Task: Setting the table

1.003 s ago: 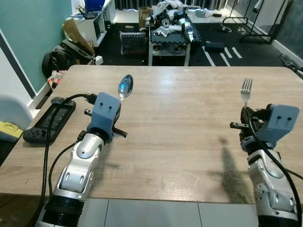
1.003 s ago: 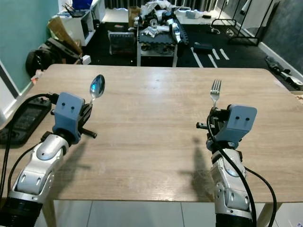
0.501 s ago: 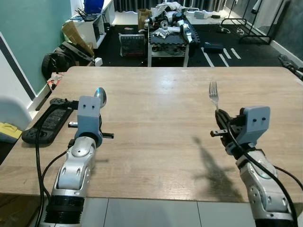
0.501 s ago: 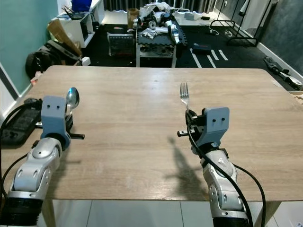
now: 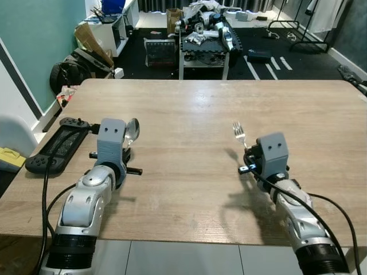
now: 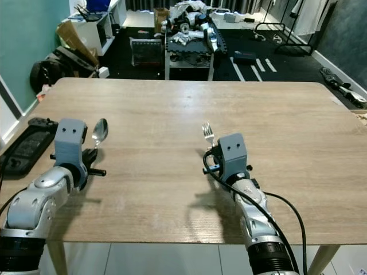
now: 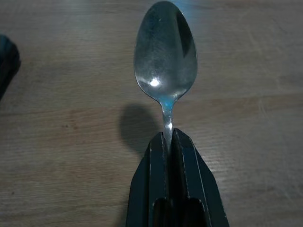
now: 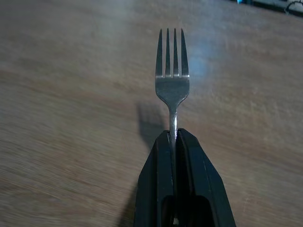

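Nearest to the robot, both arms reach over the near edge of the table (image 5: 195,114). The left gripper (image 7: 169,142) has its fingers pressed together on the handle of a spoon (image 5: 132,130). The bowl of the spoon points away from the robot and is lifted above the wood, near the left side of the table. In the left wrist view the spoon throws a small shadow on the wood below it, so it is not lying down.

The right gripper (image 8: 173,142) is pinching a fork (image 5: 239,133) by the handle in the same way. The prongs point up and away, and the fork is held above the middle part of the table, a little to the right. Its shadow is also seen on the wood.

To the left, just beside the left arm, a black controller (image 5: 54,148) lies at the table's edge. The far half of the table is bare wood. Behind the table there is a dark floor with a cart (image 5: 205,43) full of things and some bags near the wall.

I judge the task is at an early stage: both pieces are picked up and carried, but none is laid down. No plate is on the table. What is left is to lower the spoon and the fork and release them.
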Tool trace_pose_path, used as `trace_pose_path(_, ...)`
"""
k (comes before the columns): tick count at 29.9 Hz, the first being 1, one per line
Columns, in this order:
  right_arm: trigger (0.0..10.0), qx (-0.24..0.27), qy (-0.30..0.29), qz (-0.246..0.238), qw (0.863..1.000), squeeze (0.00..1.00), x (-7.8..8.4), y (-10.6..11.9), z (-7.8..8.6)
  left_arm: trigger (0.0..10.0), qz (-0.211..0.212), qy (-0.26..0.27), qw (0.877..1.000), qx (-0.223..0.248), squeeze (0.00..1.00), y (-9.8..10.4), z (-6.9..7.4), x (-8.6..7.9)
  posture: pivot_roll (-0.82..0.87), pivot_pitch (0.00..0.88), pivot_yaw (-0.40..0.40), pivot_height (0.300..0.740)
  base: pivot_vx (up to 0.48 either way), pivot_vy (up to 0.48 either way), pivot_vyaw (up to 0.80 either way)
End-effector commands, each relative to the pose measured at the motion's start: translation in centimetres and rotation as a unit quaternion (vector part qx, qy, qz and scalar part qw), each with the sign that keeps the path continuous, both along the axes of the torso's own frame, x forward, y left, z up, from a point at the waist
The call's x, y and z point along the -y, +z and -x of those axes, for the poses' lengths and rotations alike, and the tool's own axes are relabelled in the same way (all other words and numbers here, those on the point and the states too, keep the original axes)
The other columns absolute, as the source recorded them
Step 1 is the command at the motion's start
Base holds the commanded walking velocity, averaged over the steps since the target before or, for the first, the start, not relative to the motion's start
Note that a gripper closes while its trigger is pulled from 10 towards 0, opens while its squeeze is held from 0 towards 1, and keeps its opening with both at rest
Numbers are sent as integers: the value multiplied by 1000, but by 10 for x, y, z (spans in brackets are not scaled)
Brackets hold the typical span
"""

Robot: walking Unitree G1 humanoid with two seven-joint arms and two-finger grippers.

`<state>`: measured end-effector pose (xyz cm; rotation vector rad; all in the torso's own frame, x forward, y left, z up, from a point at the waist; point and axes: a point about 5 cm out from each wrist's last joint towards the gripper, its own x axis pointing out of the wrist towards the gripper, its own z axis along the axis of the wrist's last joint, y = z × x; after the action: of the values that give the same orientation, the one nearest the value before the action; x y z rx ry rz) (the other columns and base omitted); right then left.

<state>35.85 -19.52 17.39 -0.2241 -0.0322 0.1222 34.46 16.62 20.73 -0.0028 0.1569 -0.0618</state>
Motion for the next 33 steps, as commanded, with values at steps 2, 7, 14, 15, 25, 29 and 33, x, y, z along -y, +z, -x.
trace_pose_path(2, 10000, -13, -3, 11, 1000, 0, 1, -3, -2, 10000, 15, 6, 1000, -15, 0, -8, 1, -3, 75, 174, 98, 740, 0, 0, 0)
trace_pose_path(7, 10000, -24, -14, 13, 1000, 0, 5, -6, -3, 10000, 32, 5, 999, -27, 0, -15, -1, -7, 65, 187, 90, 740, 0, 0, 0)
trace_pose_path(14, 10000, -34, -29, -12, 999, 0, 6, -8, -6, 10000, 26, -53, 995, -80, 0, -31, -6, -7, 56, 200, 94, 740, 0, 0, 0)
trace_pose_path(15, 10000, -38, -30, -14, 999, 0, 5, -9, -6, 10000, 19, -60, 994, -86, 0, -33, -8, -8, 56, 200, 94, 740, 0, 0, 0)
trace_pose_path(25, 10000, -53, -47, -31, 997, 0, 8, -11, -6, 10000, -32, -94, 992, -83, 0, -27, -23, -9, 43, 209, 111, 740, 0, 0, 0)
trace_pose_path(29, 10000, -54, -58, -38, 996, 0, 12, -11, -5, 10000, -47, -98, 991, -75, 0, -21, -28, -6, 36, 213, 125, 740, 0, 0, 0)
trace_pose_path(33, 10000, -45, -62, -48, 996, 0, 11, -13, -3, 10000, -96, -92, 990, -46, 0, -10, -34, -2, 32, 207, 149, 740, 0, 0, 0)
